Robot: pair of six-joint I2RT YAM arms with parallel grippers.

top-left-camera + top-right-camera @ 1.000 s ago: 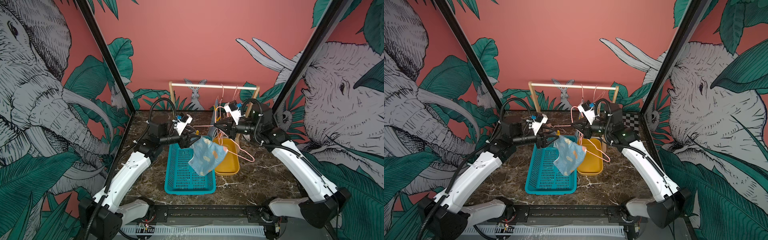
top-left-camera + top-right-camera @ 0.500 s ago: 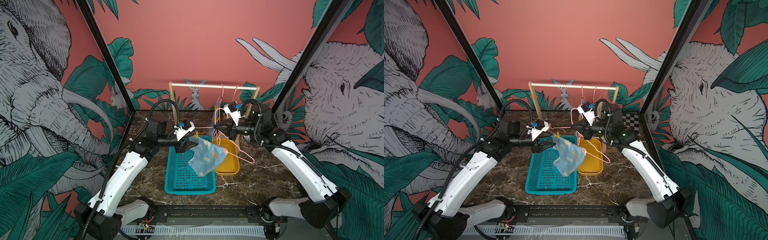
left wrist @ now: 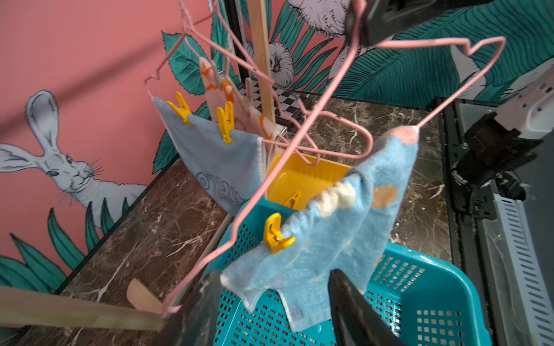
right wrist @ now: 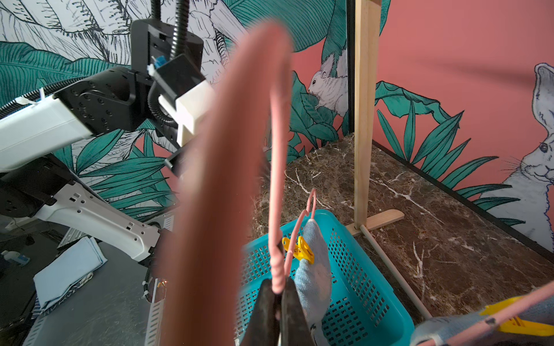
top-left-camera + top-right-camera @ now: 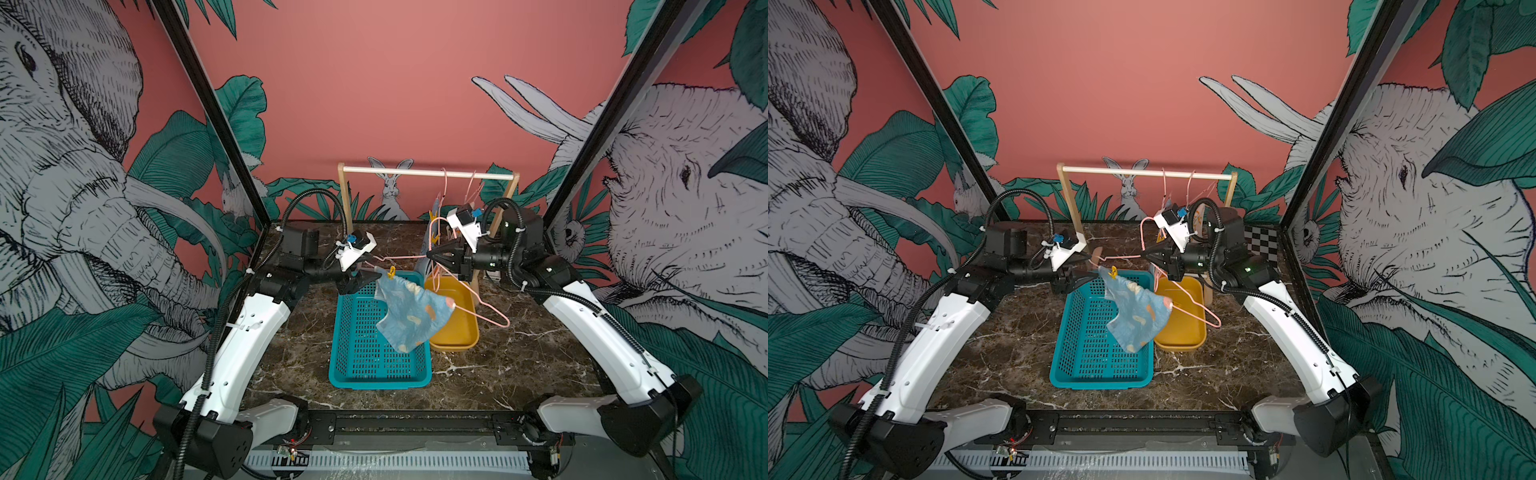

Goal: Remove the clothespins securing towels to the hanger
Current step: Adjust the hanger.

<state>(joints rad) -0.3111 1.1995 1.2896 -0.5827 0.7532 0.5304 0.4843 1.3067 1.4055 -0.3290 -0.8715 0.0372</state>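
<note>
Holding a pink hanger [image 4: 221, 179] by its wire neck, the right tool [image 5: 430, 255] is clamped tight above the desk [image 5: 498, 365]. A light blue towel [image 5: 411, 316] droops from the hanger over a teal basket [image 5: 357, 374] and a yellow tray [image 5: 453, 345]. One yellow clothespin [image 5: 391, 272] pins its corner at the end nearest the left tool [image 5: 370, 269], which sits just beside that clothespin, jaws apart, gripping nothing.

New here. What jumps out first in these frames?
A pink hanger, clamped in the shut right gripper, hangs above the teal basket, with a light blue towel held on it by a yellow clothespin. The open left gripper is at the towel, near that pin. Behind, more pinned towels hang on the wooden rack.
</note>
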